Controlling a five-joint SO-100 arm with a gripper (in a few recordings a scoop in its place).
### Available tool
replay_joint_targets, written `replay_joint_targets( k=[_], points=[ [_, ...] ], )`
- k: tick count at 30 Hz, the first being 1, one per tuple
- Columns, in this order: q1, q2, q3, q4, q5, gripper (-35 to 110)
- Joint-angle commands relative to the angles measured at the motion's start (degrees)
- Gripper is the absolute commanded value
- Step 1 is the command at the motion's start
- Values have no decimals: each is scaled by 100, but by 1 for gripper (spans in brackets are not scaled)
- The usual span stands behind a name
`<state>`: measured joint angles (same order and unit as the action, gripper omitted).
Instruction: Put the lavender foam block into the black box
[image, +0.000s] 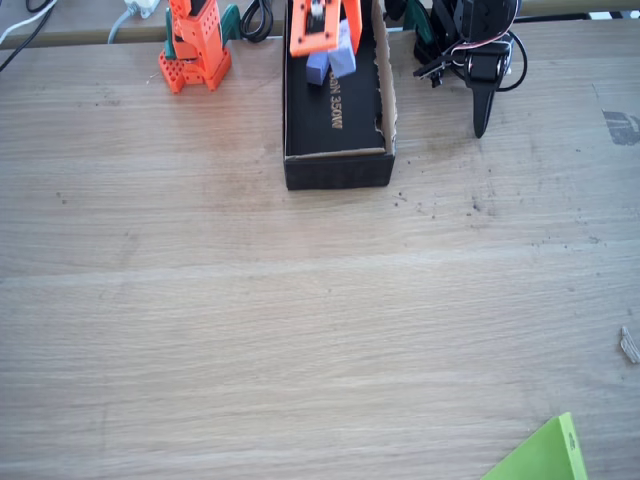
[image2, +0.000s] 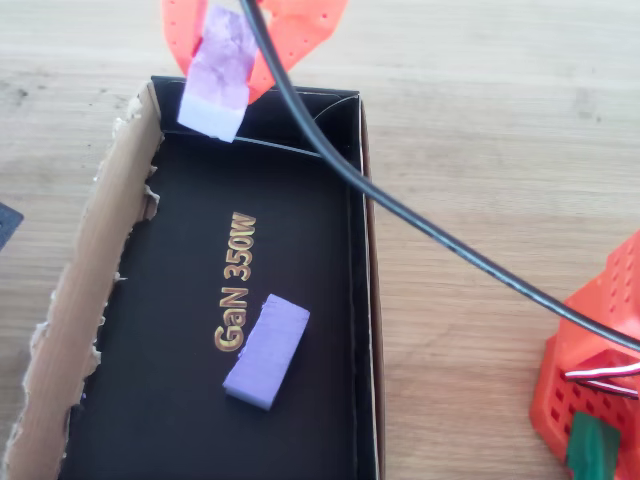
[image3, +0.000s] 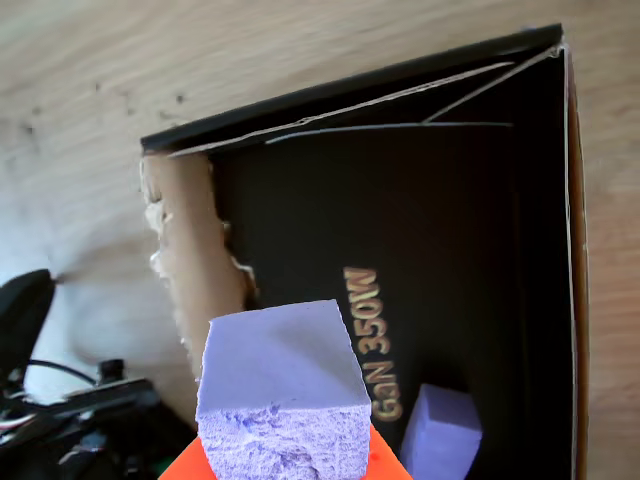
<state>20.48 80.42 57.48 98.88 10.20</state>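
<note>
My orange gripper (image: 330, 35) is shut on the lavender foam block (image: 344, 55) and holds it in the air over the black box (image: 338, 172). In the overhead view the block (image2: 216, 72) hangs between the orange fingers (image2: 178, 30) above the box's floor. The wrist view shows its rough, dimpled face (image3: 283, 435) close up, with the box floor (image3: 420, 220) and the gold "GaN 350W" lettering below. A smoother, deeper blue-violet block (image2: 267, 350) lies flat on the box floor beside the lettering, also seen as the block (image: 318, 68) and the block (image3: 440, 430).
One long wall of the box is torn brown cardboard (image2: 85, 300). A black cable (image2: 420, 225) runs diagonally above the box. The orange arm base (image: 195, 45) stands left of the box. A green sheet corner (image: 545, 455) lies at the front right.
</note>
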Motion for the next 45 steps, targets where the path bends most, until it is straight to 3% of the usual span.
replay_joint_targets(
  k=[1,5,7,14,16,19,21,28,32,35,39,45],
  points=[
    [53,70,-325,97,-158,8],
    [62,44,-325,141,-413,16],
    [79,35,-325,132,-519,28],
    [88,70,-343,149,-439,30],
    [141,70,-343,149,-334,24],
    [360,79,-299,229,-193,0],
    [650,70,-220,527,9,0],
    [2382,1591,1099,686,1626,0],
    [4263,2751,1960,1072,3735,0],
    [5871,3568,2848,958,4491,0],
    [7339,3990,4219,211,4324,0],
    [7699,4210,5361,-457,3709,0]
  ],
)
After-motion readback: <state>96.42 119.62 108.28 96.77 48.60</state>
